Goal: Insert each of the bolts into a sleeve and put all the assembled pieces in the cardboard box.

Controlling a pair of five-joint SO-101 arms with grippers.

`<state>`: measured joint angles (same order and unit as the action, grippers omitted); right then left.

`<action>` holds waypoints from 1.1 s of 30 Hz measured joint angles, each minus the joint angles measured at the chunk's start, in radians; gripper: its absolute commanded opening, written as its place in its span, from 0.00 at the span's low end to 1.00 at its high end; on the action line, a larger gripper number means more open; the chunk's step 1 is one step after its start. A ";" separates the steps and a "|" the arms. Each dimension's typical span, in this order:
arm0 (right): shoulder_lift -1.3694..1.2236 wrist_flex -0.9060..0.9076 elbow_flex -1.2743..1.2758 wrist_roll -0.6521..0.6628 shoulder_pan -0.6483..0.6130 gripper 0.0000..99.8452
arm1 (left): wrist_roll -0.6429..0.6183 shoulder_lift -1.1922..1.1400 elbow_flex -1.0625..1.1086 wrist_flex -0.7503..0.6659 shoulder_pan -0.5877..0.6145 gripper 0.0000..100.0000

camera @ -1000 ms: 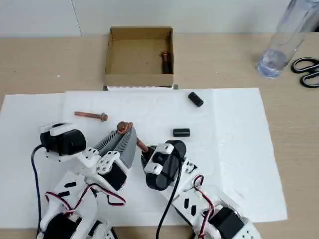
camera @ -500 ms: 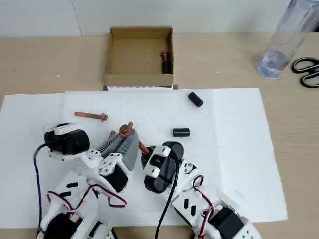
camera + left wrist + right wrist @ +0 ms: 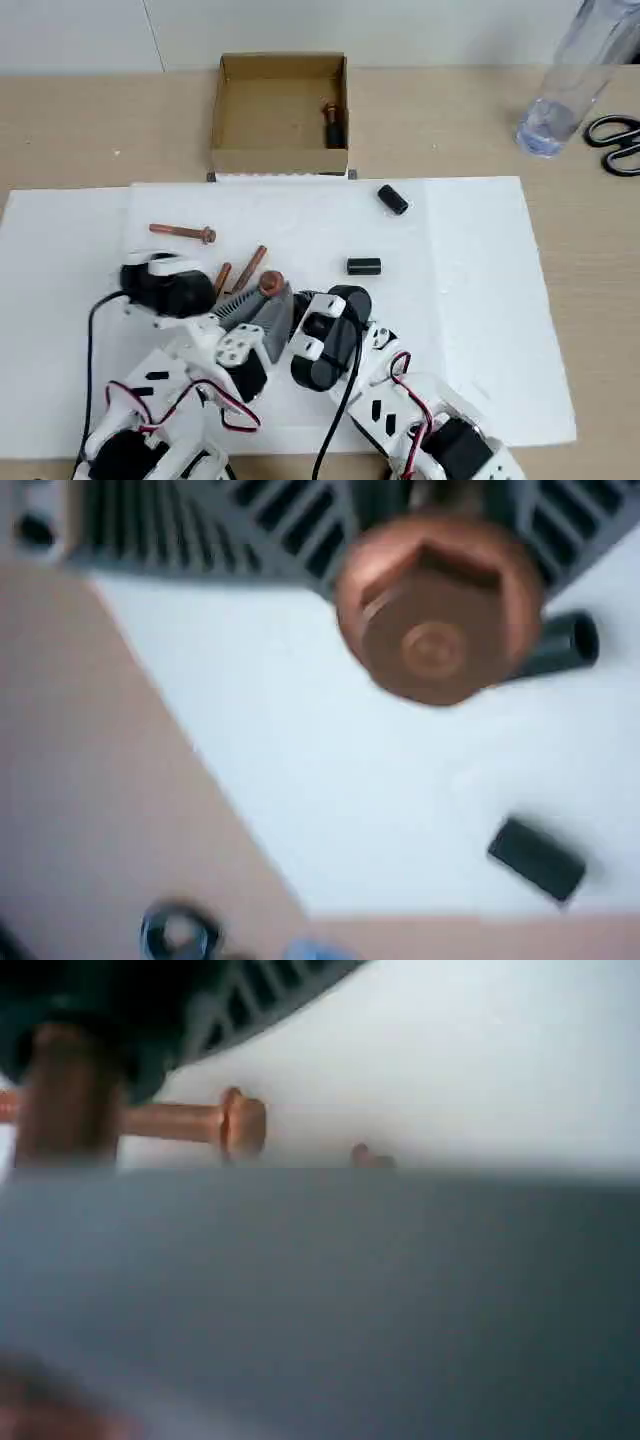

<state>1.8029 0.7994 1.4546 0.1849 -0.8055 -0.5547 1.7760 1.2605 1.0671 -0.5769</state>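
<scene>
1. Clutter sits at the left: one loose bolt [image 3: 182, 232] lies alone on the white sheet [image 3: 480, 300], and two more bolts [image 3: 250, 268] lie side by side just beside the left arm. A careless swing of that arm could roll them away.
2. Your left gripper [image 3: 265, 297] is clamped on a copper bolt [image 3: 271, 283] near its hex head. If the shaft meets a sleeve off-axis, it will likely tilt in the jaws or jam.
3. At the back, the cardboard box [image 3: 215, 110] holds one assembled piece [image 3: 332, 122] against its right wall. A hard drop could knock it.
4. The right gripper [image 3: 297, 315] sits right beside the left one, and it seems to grip a black sleeve. With the arms this close, they could collide.
5. Two black sleeves [image 3: 364, 266] [image 3: 392, 199] lie apart on the sheet. Being round, they may roll if nudged.
</scene>
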 measured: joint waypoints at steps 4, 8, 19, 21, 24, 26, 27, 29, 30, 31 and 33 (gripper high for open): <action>0.000 0.002 -0.011 0.002 -0.002 0.00 | 0.048 0.011 0.025 0.029 -0.038 0.01; -0.003 0.003 -0.006 0.006 0.000 0.00 | 0.084 0.012 0.058 0.026 -0.044 0.01; -0.005 0.003 -0.005 0.048 0.002 0.00 | 0.103 0.014 0.074 0.012 -0.044 0.12; -0.005 0.003 -0.005 0.048 0.005 0.00 | 0.103 0.014 0.075 0.012 -0.044 0.19; -0.005 0.003 -0.005 0.049 0.006 0.00 | 0.107 0.014 0.084 0.012 -0.044 0.23; -0.005 0.003 -0.005 0.049 0.008 0.00 | 0.107 0.014 0.084 0.014 -0.029 0.23; -0.003 0.003 -0.006 0.048 0.009 0.00 | 0.100 0.014 0.092 0.021 -0.021 0.23; -0.005 0.003 -0.005 0.048 0.009 0.00 | 0.101 0.014 0.094 0.025 -0.006 0.23; -0.005 0.003 -0.005 0.048 0.009 0.00 | 0.104 0.014 0.094 0.026 0.000 0.23; -0.003 0.003 -0.006 0.048 0.009 0.00 | 0.106 0.014 0.092 0.026 0.006 0.23; -0.003 0.003 -0.006 0.048 0.009 0.00 | 0.109 0.014 0.083 0.031 0.021 0.23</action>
<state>1.7998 0.8025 1.4484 0.2325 -0.7963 -0.4457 1.7898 1.3433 1.0978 -0.5554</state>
